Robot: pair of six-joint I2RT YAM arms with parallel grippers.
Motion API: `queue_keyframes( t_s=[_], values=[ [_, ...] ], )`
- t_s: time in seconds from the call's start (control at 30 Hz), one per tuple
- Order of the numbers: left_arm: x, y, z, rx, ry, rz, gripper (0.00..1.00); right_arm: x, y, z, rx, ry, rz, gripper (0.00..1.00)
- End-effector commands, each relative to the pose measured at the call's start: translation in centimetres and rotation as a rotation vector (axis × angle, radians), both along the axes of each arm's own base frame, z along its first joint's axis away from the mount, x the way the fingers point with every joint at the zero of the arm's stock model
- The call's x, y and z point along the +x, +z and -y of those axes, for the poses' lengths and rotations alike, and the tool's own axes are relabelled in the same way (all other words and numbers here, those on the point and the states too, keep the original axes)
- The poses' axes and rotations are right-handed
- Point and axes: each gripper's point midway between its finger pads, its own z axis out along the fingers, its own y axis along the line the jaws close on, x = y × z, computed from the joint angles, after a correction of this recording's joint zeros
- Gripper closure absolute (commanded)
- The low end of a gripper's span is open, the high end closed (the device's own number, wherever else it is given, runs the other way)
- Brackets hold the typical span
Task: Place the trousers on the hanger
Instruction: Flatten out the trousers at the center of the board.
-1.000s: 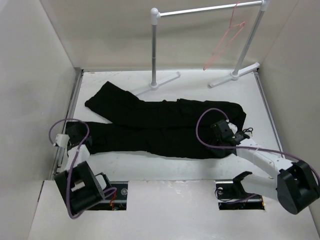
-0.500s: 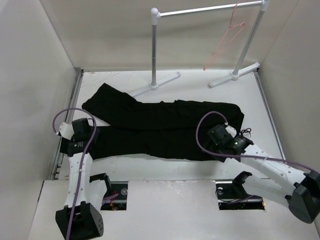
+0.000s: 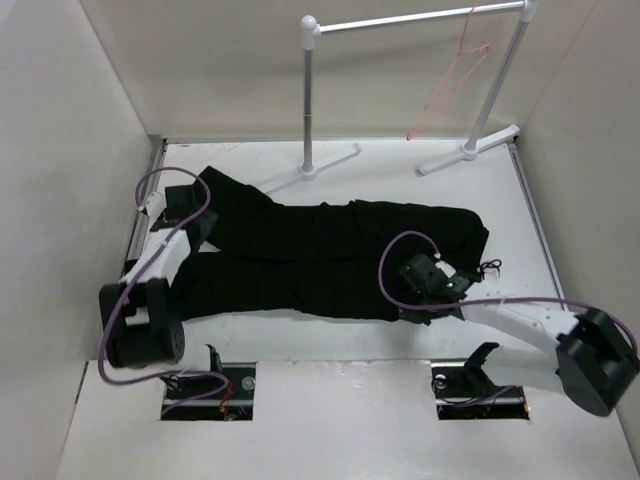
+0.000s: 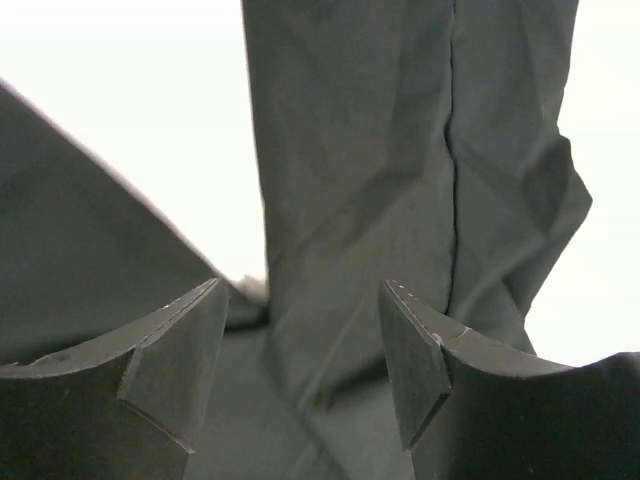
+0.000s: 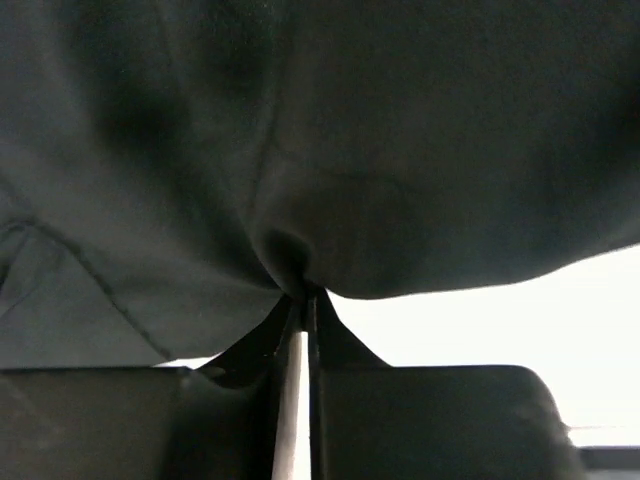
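Trousers (image 3: 330, 255), black and soft, lie flat across the white bench (image 3: 300, 325), waist end at the right and the two legs running left, spreading apart toward their ends.

At the trousers' near edge, close to the waist end, the right claw (image 3: 415, 285) sits low on the cloth. Its wrist view shows the fingers pressed almost together with a small pucker of the trousers pinched between their tips (image 5: 297, 310).

At the trousers' left end, the left claw (image 3: 190, 210) hangs over the farther leg. In its wrist view the two fingers (image 4: 180, 350) stand well apart with nothing between them; the leg cloth lies below and ahead of them, with bare bench showing on either side.

Beyond the trousers' far edge stands a white-and-silver rail (image 3: 415, 20), its feet on the bench. A thin pink hanger (image 3: 440, 101) hangs from the bar's right end, well apart from the trousers.
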Motion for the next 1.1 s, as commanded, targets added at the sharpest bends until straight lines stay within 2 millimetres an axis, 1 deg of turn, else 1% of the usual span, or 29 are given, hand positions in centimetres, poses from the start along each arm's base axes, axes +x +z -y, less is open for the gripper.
queue_keyframes(
  t_s=[0.0, 0.1, 0.17, 0.2, 0.23, 0.27, 0.3, 0.33, 0.37, 0.4, 0.47, 0.53, 0.57, 0.6, 0.63, 0.7, 0.73, 0.77, 0.8, 0.83, 0.87, 0.9, 0.93, 0.97, 1.0, 1.07],
  values=[
    [5.5, 3.9, -1.7, -0.001, -0.007, 0.147, 0.40, -1.5, 1.4, 1.2, 0.025, -0.038, 0.023, 0.95],
    [7.6, 2.7, -3.5, 0.032, 0.009, 0.090, 0.41, -5.2, 2.7, 2.0, 0.066, -0.036, 0.010, 0.99],
    [8.4, 1.9, -4.9, 0.061, 0.020, 0.047, 0.41, -7.4, 3.1, 3.2, 0.088, -0.064, -0.007, 0.99],
    [8.7, 1.6, -5.6, 0.078, 0.032, 0.034, 0.41, -8.1, 3.3, 4.1, 0.092, -0.091, -0.008, 0.95],
    [8.9, 1.3, -6.1, 0.084, 0.041, 0.024, 0.41, -8.5, 3.6, 4.8, 0.104, -0.106, 0.005, 0.83],
    [9.2, 0.6, -6.7, 0.081, 0.054, 0.009, 0.41, -8.3, 3.9, 5.5, 0.108, -0.120, 0.041, 0.65],
    [9.3, 0.3, -7.1, 0.075, 0.063, 0.001, 0.41, -7.7, 4.4, 6.0, 0.115, -0.133, 0.088, 0.47],
    [9.8, 0.0, -7.4, 0.070, 0.064, -0.010, 0.41, -7.1, 4.9, 6.3, 0.117, -0.142, 0.122, 0.35],
    [10.2, 0.1, -7.6, 0.073, 0.062, -0.008, 0.41, -6.2, 5.4, 6.5, 0.109, -0.136, 0.152, 0.28],
    [10.9, 0.5, -7.4, 0.075, 0.049, 0.007, 0.41, -5.4, 5.8, 6.5, 0.099, -0.122, 0.161, 0.24],
    [12.2, 1.7, -7.1, 0.077, 0.035, 0.053, 0.42, -3.7, 7.0, 6.0, 0.103, -0.084, 0.175, 0.22],
    [13.9, 3.3, -5.7, 0.083, -0.006, 0.116, 0.42, -0.9, 9.3, 6.1, 0.097, -0.082, 0.244, 0.22],
    [14.8, 4.0, -4.4, 0.086, -0.048, 0.148, 0.42, 0.7, 10.6, 6.4, 0.077, -0.081, 0.294, 0.26],
    [15.6, 4.3, -3.2, 0.099, -0.093, 0.166, 0.42, 2.4, 11.6, 7.1, 0.035, -0.081, 0.339, 0.32],
    [16.3, 4.5, -2.1, 0.115, -0.136, 0.174, 0.41, 4.3, 13.1, 8.1, -0.009, -0.093, 0.384, 0.43],
    [17.4, 4.3, -0.5, 0.157, -0.204, 0.164, 0.38, 8.1, 15.7, 10.1, -0.069, -0.124, 0.454, 0.79],
    [17.9, 4.0, 0.0, 0.175, -0.231, 0.154, 0.37, 9.8, 17.0, 11.3, -0.094, -0.150, 0.484, 0.86],
    [18.4, 3.9, 0.4, 0.189, -0.254, 0.147, 0.35, 11.0, 18.0, 12.6, -0.121, -0.181, 0.511, 0.87],
    [18.9, 3.6, 1.0, 0.205, -0.280, 0.141, 0.34, 12.4, 19.0, 14.6, -0.158, -0.234, 0.537, 0.86],
    [19.4, 3.4, 1.3, 0.221, -0.297, 0.134, 0.33, 13.5, 19.5, 16.6, -0.199, -0.288, 0.542, 0.80],
    [19.8, 3.2, 1.9, 0.234, -0.319, 0.129, 0.33, 14.4, 19.7, 18.5, -0.239, -0.338, 0.542, 0.68],
    [20.2, 3.0, 2.2, 0.247, -0.334, 0.126, 0.32, 15.1, 19.3, 20.6, -0.282, -0.396, 0.527, 0.53],
    [20.6, 2.6, 2.9, 0.264, -0.360, 0.115, 0.32, 15.6, 18.7, 22.1, -0.314, -0.431, 0.505, 0.42],
    [21.0, 2.1, 3.2, 0.282, -0.376, 0.101, 0.32, 16.2, 17.9, 23.4, -0.344, -0.454, 0.475, 0.35],
    [21.3, 1.5, 3.6, 0.298, -0.387, 0.085, 0.32, 16.4, 16.7, 24.6, -0.367, -0.482, 0.436, 0.31],
    [21.9, 0.7, 3.9, 0.316, -0.393, 0.061, 0.32, 16.8, 14.9, 26.1, -0.375, -0.516, 0.387, 0.27]
  ],
)
